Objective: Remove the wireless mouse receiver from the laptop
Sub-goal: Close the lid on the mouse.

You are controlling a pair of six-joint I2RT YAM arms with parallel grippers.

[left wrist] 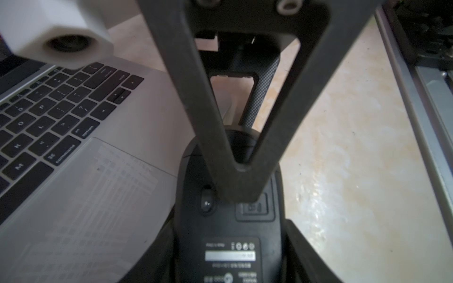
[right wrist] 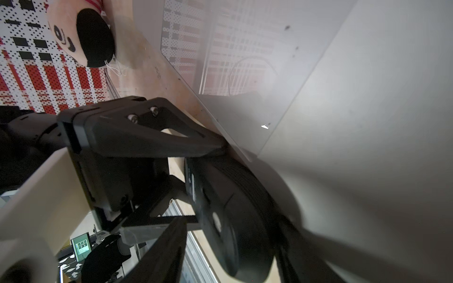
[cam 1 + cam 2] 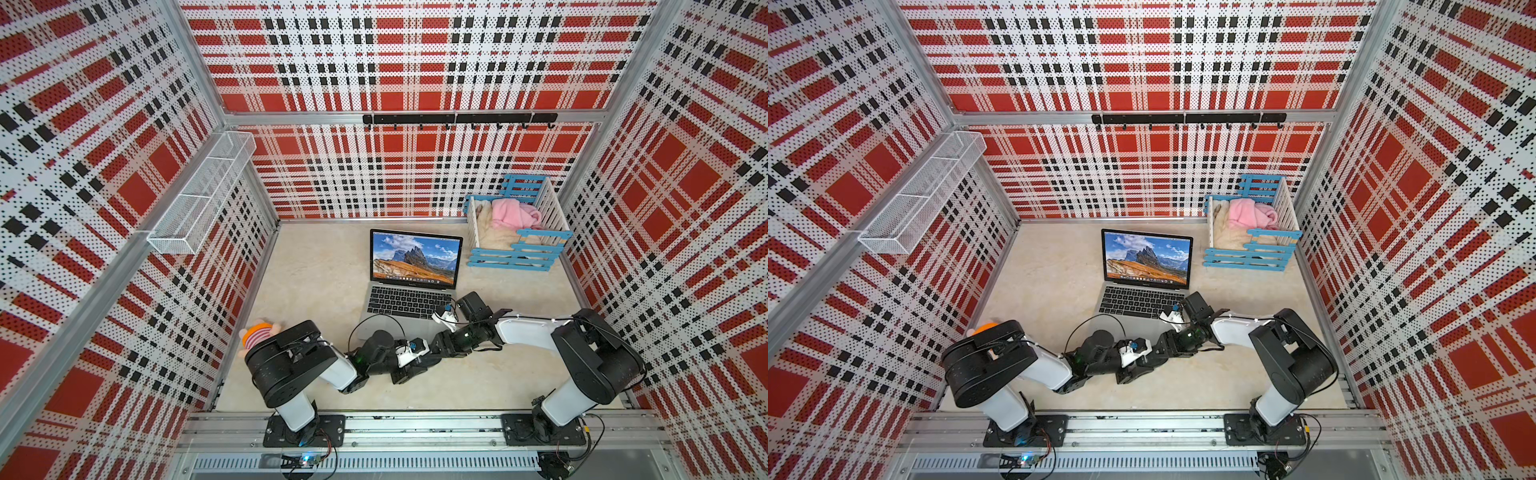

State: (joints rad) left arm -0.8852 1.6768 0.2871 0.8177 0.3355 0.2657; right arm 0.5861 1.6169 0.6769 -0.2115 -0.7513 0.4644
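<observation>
The silver-grey laptop (image 3: 409, 307) (image 3: 1142, 301) stands open mid-table with a mountain picture on its screen. Just in front of its right corner both arms meet. My left gripper (image 1: 230, 232) (image 3: 428, 359) is shut on a black mouse (image 1: 228, 220) (image 2: 235, 196), held by its sides with the labelled underside facing the left wrist camera. My right gripper (image 2: 232, 227) (image 3: 442, 343) straddles the same mouse and is open. Table shows between one of its fingers (image 2: 169, 245) and the mouse. The wireless mouse receiver is hidden in every view.
A striped plush toy (image 3: 259, 332) lies at the left behind my left arm. A blue and white crate (image 3: 515, 257) with cloths stands at the back right. A mesh basket (image 3: 199, 195) hangs on the left wall, and a metal rail (image 3: 415, 424) runs along the front edge.
</observation>
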